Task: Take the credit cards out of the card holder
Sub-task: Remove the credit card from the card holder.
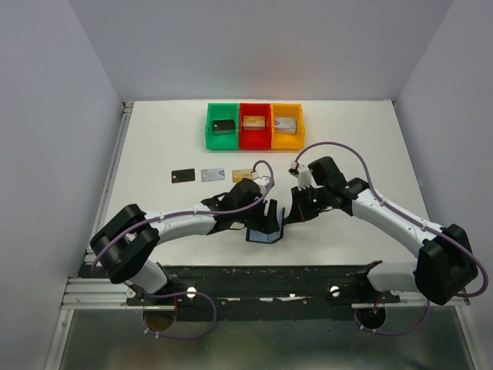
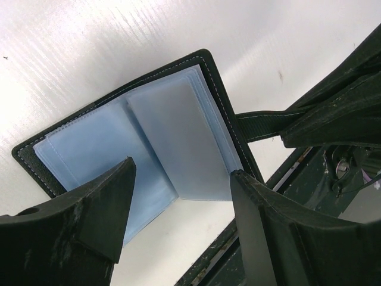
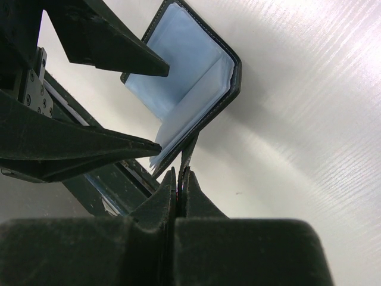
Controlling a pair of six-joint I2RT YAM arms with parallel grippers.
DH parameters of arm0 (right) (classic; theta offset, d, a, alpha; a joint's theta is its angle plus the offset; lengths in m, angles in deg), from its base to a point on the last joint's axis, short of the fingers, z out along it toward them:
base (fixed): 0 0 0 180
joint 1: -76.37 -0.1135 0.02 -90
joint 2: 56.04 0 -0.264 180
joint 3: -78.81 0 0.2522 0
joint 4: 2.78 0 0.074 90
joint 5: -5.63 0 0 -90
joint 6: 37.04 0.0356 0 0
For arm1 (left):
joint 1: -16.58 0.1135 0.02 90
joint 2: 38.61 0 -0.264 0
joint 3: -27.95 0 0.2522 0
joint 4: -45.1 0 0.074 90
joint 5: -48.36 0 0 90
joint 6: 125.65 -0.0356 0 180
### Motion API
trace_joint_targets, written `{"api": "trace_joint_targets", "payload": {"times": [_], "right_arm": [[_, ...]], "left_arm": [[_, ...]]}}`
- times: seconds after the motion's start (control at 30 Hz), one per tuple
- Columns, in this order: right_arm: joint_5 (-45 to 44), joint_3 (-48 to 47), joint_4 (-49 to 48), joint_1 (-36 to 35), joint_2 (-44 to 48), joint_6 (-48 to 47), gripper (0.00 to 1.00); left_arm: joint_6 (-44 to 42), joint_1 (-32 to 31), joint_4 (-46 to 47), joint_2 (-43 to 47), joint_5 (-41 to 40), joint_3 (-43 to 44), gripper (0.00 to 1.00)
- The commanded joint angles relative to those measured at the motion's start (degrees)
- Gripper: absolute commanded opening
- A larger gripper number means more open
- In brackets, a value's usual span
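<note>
The card holder (image 1: 264,233) is held up, open, near the table's front edge, a black wallet (image 2: 149,137) with blue-grey sleeves fanned upward. My left gripper (image 2: 181,170) hovers open just over it, one finger on each side of the raised sleeves and nothing held. A thin black strap (image 2: 259,123) sticks out from the wallet's (image 3: 190,65) edge, and my right gripper (image 3: 180,173) is shut on that strap. Three credit cards lie in a row behind the left arm: black (image 1: 182,176), silver-grey (image 1: 212,175) and tan-gold (image 1: 241,173).
Green (image 1: 223,126), red (image 1: 254,125) and yellow (image 1: 286,124) bins stand side by side at the back, each with a card inside. The metal rail (image 1: 262,277) with the arm bases runs just in front of the wallet.
</note>
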Motion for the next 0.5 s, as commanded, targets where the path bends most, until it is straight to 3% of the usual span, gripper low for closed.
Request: {"api": "trace_joint_targets", "payload": {"times": [0.0,0.47], "right_arm": [[-0.03,-1.57,0.75,0.37,-0.51,-0.66,0.00],[0.94,-1.83,0.31,0.37,-0.60,-0.48,0.00]], "left_arm": [[-0.54,0.05,0.57,-0.75,0.84,1.38,0.77],[-0.18,-0.83,0.21,-1.10,0.93,2.26,0.82]]}}
